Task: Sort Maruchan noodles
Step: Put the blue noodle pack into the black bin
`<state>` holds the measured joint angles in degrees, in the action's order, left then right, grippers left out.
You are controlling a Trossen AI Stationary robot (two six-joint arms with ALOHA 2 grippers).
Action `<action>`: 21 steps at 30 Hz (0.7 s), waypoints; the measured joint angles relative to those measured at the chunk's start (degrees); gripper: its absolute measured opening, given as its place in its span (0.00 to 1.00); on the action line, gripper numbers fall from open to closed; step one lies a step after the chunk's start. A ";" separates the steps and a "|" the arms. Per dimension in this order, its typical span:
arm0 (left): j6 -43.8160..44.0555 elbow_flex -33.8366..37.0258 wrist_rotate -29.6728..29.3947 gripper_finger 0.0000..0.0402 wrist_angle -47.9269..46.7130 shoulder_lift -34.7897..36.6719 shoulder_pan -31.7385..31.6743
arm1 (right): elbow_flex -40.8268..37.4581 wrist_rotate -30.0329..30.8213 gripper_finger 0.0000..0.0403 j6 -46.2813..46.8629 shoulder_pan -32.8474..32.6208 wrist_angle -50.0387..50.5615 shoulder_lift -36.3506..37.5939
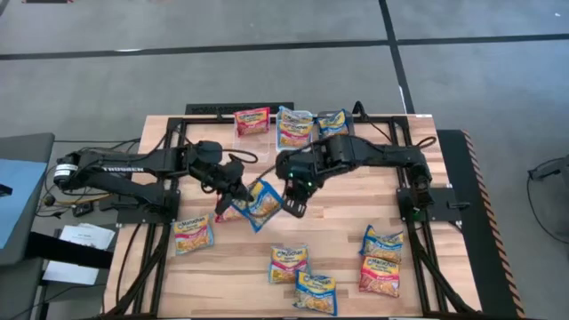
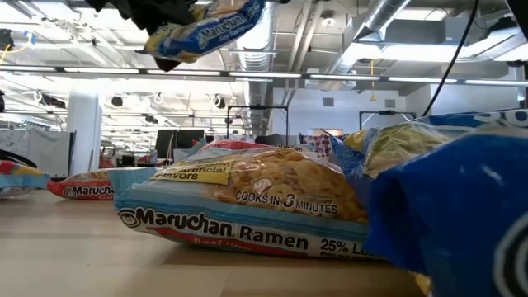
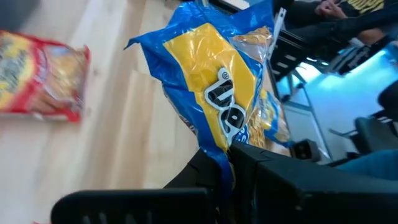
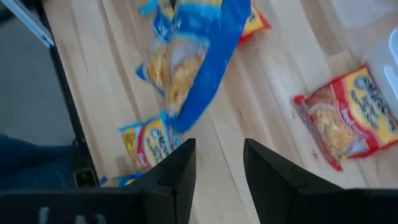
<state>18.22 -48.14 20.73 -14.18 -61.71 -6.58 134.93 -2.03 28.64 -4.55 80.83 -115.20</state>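
A blue-banded Maruchan noodle packet (image 1: 260,204) hangs above the table's middle, with my left gripper (image 1: 238,191) shut on it; it also shows high up in the low view (image 2: 206,29). My right gripper (image 1: 293,201) stands open just to the packet's right, nothing between its fingers (image 4: 217,165). A red packet (image 1: 226,213) lies flat on the table, partly hidden under the lifted packet. Several more packets lie flat around the table. My left gripper pinches the blue packet's sealed end edge (image 3: 219,152) between its two fingers. The fingers come from the table's left, slanting a little downward. The packet juts out past the fingertips, tilted, lifted clear of the table (image 2: 177,45).
Three packets lie along the far edge: red (image 1: 252,120), blue (image 1: 294,127), blue (image 1: 332,122). An orange one (image 1: 193,235) lies near left, two (image 1: 288,263) (image 1: 316,292) near the front edge, two (image 1: 382,242) (image 1: 380,276) at the near right. A beef packet (image 2: 239,202) fills the low view's foreground.
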 joint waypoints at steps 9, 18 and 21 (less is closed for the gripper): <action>-5.41 -1.61 -3.24 0.00 -1.09 0.00 -2.56 | 0.00 -10.59 0.39 -3.88 5.76 -10.31 0.01; -5.83 -1.61 -3.44 0.00 -1.05 0.00 -3.33 | 0.00 -10.06 0.43 -10.11 9.89 -10.72 -0.20; -6.71 -1.61 -4.47 0.00 -0.97 0.00 -3.33 | -0.12 -10.06 0.49 -10.73 10.54 -10.86 -0.46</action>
<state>11.51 -49.76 16.26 -15.14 -61.71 -9.91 134.81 -12.10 17.91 5.99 69.97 -115.66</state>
